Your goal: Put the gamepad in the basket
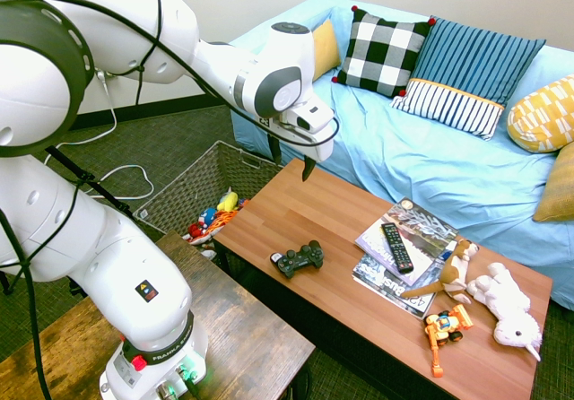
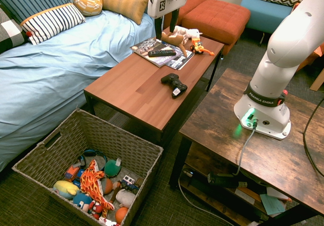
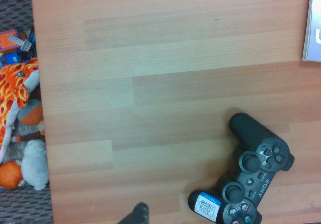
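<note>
The pincer point(image 1: 291, 156) stands wide open in the upper middle of the first exterior view, its two dark fingers spread well apart with nothing between them, hanging above the end of the bench point(image 1: 269, 212) and touching nothing. The gamepad point(image 1: 299, 258) lies on the bench, near the long edge on the robot's side, just left of the lower middle of the second exterior view's tabletop objects and at the lower right of the wrist view. It is black, with two rounded handles, two thumbsticks, coloured button symbols and SONY lettering; a white label point(image 3: 207, 206) with a blue strip and a square printed code sits on one handle. It rests with its buttons and sticks facing up. The woven basket point(image 2: 91, 135) stands on the floor at the lower left of the second exterior view, holding soft toys point(image 2: 91, 185), among them an orange flame-patterned one.
</note>
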`<state>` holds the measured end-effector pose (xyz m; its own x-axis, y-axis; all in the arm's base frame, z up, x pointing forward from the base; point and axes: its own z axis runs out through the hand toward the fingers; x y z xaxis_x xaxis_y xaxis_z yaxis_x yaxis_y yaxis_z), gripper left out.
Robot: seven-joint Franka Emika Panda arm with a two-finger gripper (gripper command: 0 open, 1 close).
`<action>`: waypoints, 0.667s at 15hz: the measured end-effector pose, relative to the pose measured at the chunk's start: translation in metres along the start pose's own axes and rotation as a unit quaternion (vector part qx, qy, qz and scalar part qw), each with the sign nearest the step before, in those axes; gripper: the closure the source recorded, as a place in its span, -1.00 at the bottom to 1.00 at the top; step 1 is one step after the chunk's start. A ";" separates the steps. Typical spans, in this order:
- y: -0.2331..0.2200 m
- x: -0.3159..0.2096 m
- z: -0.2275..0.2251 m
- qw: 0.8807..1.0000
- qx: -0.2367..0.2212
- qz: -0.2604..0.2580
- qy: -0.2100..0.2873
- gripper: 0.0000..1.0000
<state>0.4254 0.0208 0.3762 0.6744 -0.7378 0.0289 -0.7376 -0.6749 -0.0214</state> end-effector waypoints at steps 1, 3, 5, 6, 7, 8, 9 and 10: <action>-0.001 0.001 -0.001 1.000 0.002 0.000 0.001 -1.00; -0.003 0.001 0.002 1.000 0.008 0.009 -0.003 -1.00; -0.005 -0.003 0.017 1.000 0.010 0.028 -0.009 -1.00; -0.005 -0.008 0.030 0.999 0.007 0.042 -0.012 -1.00; -0.002 -0.014 0.046 0.998 0.002 0.060 -0.014 -1.00; 0.001 -0.021 0.064 0.997 -0.005 0.076 -0.016 -1.00; 0.004 -0.027 0.081 0.995 -0.016 0.093 -0.016 -1.00; 0.008 -0.033 0.098 0.994 -0.029 0.109 -0.012 -1.00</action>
<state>0.4007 0.0397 0.2771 0.4986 -0.8668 0.0060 -0.8664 -0.4981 0.0340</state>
